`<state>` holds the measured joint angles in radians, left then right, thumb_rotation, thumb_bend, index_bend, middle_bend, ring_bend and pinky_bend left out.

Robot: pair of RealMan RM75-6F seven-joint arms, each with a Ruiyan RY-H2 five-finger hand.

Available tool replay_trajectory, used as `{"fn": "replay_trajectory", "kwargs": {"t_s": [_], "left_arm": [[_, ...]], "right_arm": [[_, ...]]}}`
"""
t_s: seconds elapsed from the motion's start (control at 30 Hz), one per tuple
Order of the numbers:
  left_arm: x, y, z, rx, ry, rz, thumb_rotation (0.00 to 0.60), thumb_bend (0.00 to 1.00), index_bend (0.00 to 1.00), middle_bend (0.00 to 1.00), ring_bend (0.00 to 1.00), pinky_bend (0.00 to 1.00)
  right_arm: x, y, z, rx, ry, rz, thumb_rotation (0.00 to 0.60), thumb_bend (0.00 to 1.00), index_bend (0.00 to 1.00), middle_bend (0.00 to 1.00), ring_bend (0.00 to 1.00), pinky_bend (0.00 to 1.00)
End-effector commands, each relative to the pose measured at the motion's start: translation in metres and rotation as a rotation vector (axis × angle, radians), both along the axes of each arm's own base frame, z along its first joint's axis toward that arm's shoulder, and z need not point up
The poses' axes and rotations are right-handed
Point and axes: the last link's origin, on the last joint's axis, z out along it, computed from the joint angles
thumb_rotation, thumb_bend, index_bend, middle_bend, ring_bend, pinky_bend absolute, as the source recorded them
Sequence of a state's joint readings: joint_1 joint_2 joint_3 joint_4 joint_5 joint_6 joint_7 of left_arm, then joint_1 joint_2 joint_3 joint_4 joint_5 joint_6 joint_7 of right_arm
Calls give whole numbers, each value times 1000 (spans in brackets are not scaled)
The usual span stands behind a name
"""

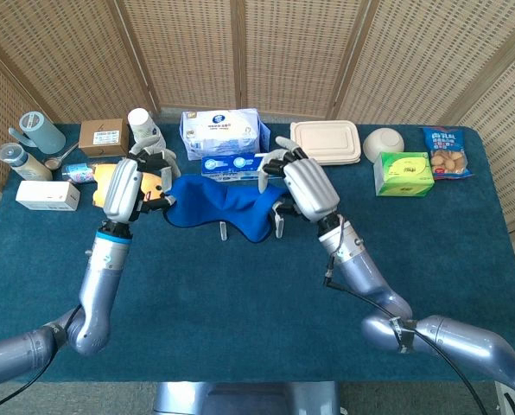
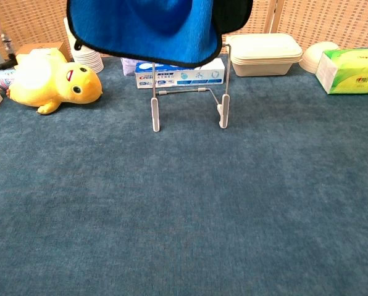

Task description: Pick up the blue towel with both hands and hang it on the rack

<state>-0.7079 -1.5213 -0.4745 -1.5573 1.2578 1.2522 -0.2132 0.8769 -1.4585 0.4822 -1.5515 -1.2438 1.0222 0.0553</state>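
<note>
The blue towel (image 1: 225, 207) hangs stretched between my two hands, high above the table. My left hand (image 1: 130, 187) grips its left end and my right hand (image 1: 304, 185) grips its right end. In the chest view the blue towel (image 2: 148, 29) fills the top of the frame, its black-edged hem hanging over the upper part of the wire rack (image 2: 189, 105). The rack's two white feet (image 1: 223, 230) show just below the cloth in the head view. Neither hand shows in the chest view.
A yellow duck toy (image 2: 43, 82) lies left of the rack. Behind it stand a toothpaste box (image 2: 179, 74), a tissue pack (image 1: 223, 131), paper cups (image 1: 145, 130) and a lidded container (image 1: 325, 142). A bowl (image 1: 384, 142), a green box (image 1: 403, 173) and snacks (image 1: 446, 152) sit at the far right.
</note>
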Motion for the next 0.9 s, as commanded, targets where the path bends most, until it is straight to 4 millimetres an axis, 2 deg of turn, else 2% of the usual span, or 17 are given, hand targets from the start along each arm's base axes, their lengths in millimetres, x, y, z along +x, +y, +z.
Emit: {"fn": "replay_trajectory", "kwargs": {"t_s": [0.03, 0.3, 0.53, 0.9], "left_arm": [[9, 7, 0, -4, -13, 0, 600, 487, 799, 628, 397, 164], [26, 27, -2, -3, -35, 24, 600, 487, 798, 629, 397, 157], [26, 46, -21, -35, -37, 76, 600, 487, 797, 628, 397, 152], [24, 58, -34, -49, -33, 91, 600, 485, 797, 629, 397, 149]], "right_arm": [[3, -8, 5, -9, 2, -2, 600, 430, 978, 531, 310, 149], [5, -31, 12, -29, 30, -14, 600, 428, 979, 531, 310, 149], [-1, -51, 7, -27, 70, -53, 600, 428, 980, 531, 310, 149], [-5, -56, -2, -21, 94, -64, 600, 429, 979, 531, 310, 150]]}}
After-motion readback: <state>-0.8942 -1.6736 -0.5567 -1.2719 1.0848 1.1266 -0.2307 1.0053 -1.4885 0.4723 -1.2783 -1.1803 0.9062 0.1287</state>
